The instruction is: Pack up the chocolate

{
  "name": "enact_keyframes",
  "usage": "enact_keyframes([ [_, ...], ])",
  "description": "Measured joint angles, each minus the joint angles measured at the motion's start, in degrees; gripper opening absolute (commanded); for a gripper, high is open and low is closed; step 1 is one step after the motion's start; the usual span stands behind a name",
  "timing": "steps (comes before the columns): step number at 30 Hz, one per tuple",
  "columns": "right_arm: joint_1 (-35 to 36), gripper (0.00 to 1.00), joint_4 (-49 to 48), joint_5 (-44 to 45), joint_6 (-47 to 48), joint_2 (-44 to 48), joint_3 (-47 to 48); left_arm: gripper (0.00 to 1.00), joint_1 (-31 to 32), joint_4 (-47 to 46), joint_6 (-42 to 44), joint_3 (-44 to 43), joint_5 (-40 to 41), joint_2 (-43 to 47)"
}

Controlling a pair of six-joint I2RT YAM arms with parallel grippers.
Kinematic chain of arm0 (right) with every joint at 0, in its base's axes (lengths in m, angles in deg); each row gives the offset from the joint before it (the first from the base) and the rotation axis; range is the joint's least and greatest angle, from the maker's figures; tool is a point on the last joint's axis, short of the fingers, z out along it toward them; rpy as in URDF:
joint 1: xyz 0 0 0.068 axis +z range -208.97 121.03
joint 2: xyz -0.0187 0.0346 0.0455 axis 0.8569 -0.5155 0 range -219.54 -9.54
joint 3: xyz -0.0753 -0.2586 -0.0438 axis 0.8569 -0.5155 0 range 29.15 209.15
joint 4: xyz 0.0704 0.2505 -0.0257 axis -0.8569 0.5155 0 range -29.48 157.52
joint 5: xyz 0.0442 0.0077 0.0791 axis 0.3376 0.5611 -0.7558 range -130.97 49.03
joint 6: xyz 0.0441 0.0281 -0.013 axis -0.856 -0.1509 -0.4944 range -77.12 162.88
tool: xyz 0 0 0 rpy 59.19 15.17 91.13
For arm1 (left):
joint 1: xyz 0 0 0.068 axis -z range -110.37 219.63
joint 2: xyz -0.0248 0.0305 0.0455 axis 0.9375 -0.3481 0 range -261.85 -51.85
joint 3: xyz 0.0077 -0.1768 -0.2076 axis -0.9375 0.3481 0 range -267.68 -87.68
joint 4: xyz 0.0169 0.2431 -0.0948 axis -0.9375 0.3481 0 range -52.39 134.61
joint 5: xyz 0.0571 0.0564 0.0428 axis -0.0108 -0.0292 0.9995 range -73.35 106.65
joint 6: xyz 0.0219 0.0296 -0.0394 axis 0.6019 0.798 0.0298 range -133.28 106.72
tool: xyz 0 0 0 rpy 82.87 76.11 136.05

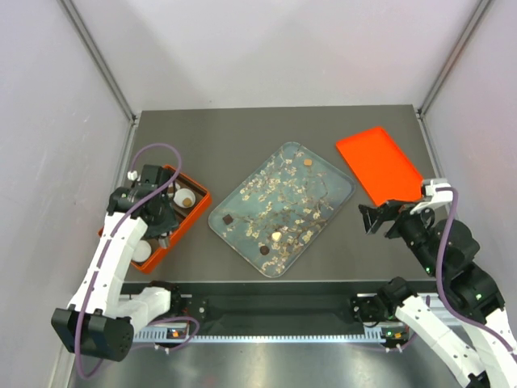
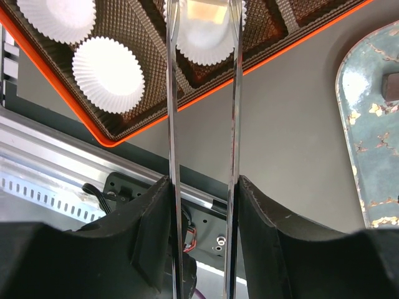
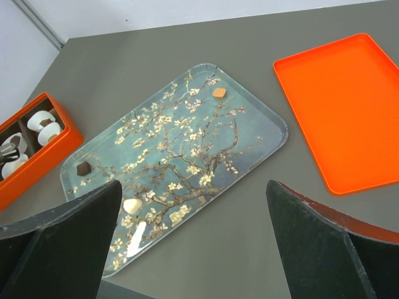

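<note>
My left gripper [image 1: 166,212] hangs over the orange box [image 1: 196,212] at the table's left. Its long thin metal fingers [image 2: 173,93] are part open and empty, right above a white paper cup [image 2: 206,43]. On the blossom-patterned tray [image 1: 339,190] lie a caramel piece [image 3: 219,93], a dark brown piece [image 3: 82,168] and a cream-white piece [image 3: 131,205]. My right gripper [image 3: 193,187] is open and empty, above the table off the tray's near right edge.
The box holds more white fluted cups [image 2: 108,73] in brown compartments. A flat orange lid [image 1: 380,164] lies at the back right. A metal rail [image 1: 275,331] runs along the near table edge between the arm bases.
</note>
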State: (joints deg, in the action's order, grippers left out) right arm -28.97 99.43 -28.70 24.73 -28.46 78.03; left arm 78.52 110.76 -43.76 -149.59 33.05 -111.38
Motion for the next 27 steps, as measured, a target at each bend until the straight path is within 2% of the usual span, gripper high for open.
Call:
enact_keyframes([
  [5, 0.0, 1.00, 0.0, 0.0, -0.1, -0.5, 0.1, 0.46, 0.0, 0.6, 0.6, -2.5, -0.2, 0.0],
  [8, 0.0, 1.00, 0.1, -0.2, -0.1, -1.1, 0.9, 0.41, 0.0, 1.1, 1.9, -7.9, -2.7, -0.9],
  [11, 0.0, 1.00, 0.1, -0.2, -0.1, -1.6, 1.8, 0.41, 1.6, -0.5, 2.6, -14.5, -6.4, -2.7],
  [14, 0.0, 1.00, 0.1, -0.2, -0.1, -2.2, 2.2, 0.42, 9.2, -2.7, 2.0, -17.0, -6.6, -4.9],
  [19, 0.0, 1.00, 0.5, 1.1, 0.4, -4.3, 2.3, 0.43, 29.4, -6.7, -0.2, -17.4, -5.4, -13.5],
  [27, 0.0, 1.00, 2.6, 5.2, 2.0, -7.9, 5.2, 0.50, 45.5, -16.6, -2.4, -11.2, -5.7, -15.1],
])
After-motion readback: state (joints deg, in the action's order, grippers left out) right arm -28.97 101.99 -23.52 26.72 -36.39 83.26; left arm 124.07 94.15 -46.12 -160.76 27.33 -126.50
